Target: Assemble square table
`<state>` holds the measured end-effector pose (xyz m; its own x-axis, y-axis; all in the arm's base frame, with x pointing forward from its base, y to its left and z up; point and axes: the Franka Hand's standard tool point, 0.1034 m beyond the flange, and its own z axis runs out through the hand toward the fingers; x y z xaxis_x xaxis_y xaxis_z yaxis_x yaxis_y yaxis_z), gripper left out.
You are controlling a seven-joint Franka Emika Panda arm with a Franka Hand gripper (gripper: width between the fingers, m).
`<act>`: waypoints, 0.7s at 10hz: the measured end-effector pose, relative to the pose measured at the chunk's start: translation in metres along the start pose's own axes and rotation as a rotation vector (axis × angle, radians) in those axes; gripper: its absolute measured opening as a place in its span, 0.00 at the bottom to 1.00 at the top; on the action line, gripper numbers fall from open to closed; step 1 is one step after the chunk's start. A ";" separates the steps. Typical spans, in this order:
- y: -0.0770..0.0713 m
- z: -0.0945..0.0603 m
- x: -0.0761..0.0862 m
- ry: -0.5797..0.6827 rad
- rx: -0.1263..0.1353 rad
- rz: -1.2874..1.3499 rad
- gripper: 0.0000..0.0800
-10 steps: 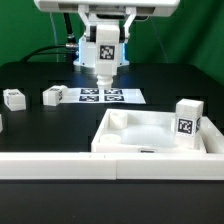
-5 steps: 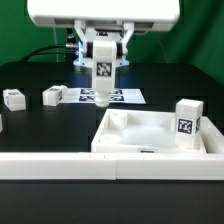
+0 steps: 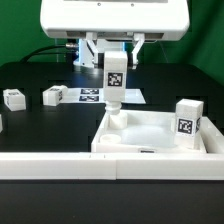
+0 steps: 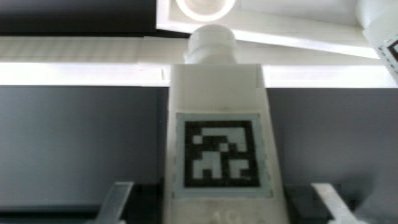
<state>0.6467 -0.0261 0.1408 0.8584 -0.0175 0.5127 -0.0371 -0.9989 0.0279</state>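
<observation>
My gripper (image 3: 116, 58) is shut on a white tagged leg (image 3: 115, 82) and holds it upright. The leg's narrow lower end hangs over the front left corner socket (image 3: 117, 120) of the white square table top (image 3: 160, 150); I cannot tell whether they touch. In the wrist view the leg (image 4: 219, 120) fills the middle between my gripper's (image 4: 224, 196) fingers, pointing at the round socket (image 4: 206, 9). A second leg (image 3: 186, 118) stands upright at the top's right corner. Two loose legs (image 3: 52, 95) (image 3: 12, 98) lie at the exterior view's left.
The marker board (image 3: 95, 96) lies flat behind the table top. A long white rail (image 3: 80, 165) runs across the front, against the table top's near edge. A green wall stands at the back.
My gripper has moved down and a little toward the exterior view's right with the leg.
</observation>
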 end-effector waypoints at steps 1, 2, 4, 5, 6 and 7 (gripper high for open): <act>0.023 -0.011 0.004 0.004 -0.006 -0.034 0.36; 0.036 -0.015 -0.003 -0.001 -0.007 -0.007 0.36; 0.032 -0.006 -0.015 -0.022 0.010 0.002 0.36; 0.034 -0.001 -0.018 -0.015 -0.001 0.006 0.36; 0.031 0.006 -0.022 -0.009 -0.011 0.006 0.36; 0.021 0.017 -0.025 -0.006 -0.013 0.027 0.36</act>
<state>0.6335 -0.0473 0.1138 0.8600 -0.0451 0.5083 -0.0673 -0.9974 0.0254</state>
